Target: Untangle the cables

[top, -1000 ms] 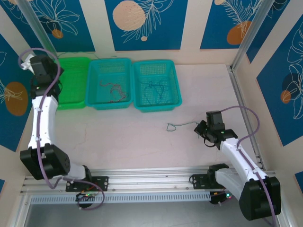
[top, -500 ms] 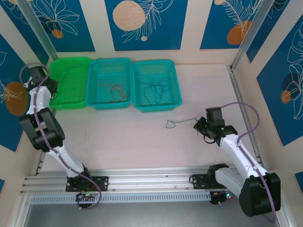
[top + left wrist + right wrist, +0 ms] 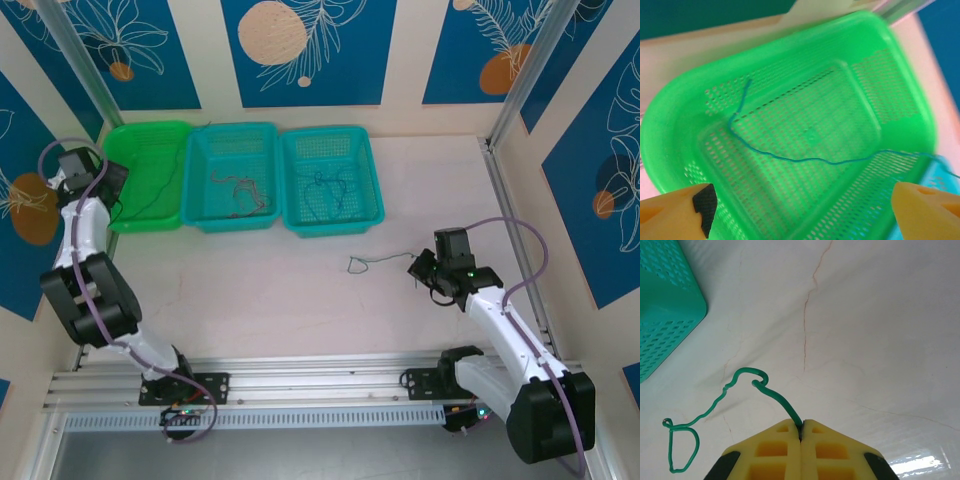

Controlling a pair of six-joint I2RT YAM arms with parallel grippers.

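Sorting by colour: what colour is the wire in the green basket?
The wire is blue; clearest from the left wrist.

Green basket (image 3: 780, 47) of glossy, perforated plastic; beside it, two teal baskets (image 3: 230, 128) of the same mesh plastic. Green cable (image 3: 750, 370), smooth-coated. Table (image 3: 880, 340) pale, smooth, hairline-cracked, slightly shiny.

The green cable (image 3: 715, 407) is lying on the table (image 3: 865, 315), curling into a hook and a closed loop at its far end. Its near end is sitting pinched between the closed fingers of the right gripper (image 3: 801, 424). The blue cable (image 3: 805, 160) is lying slack across the green basket (image 3: 657, 140), trailing over its rim. A reddish cable (image 3: 243, 190) is lying coiled in the middle teal basket (image 3: 232, 127), and a dark cable (image 3: 325, 195) is lying looped in the right teal basket (image 3: 325, 130).
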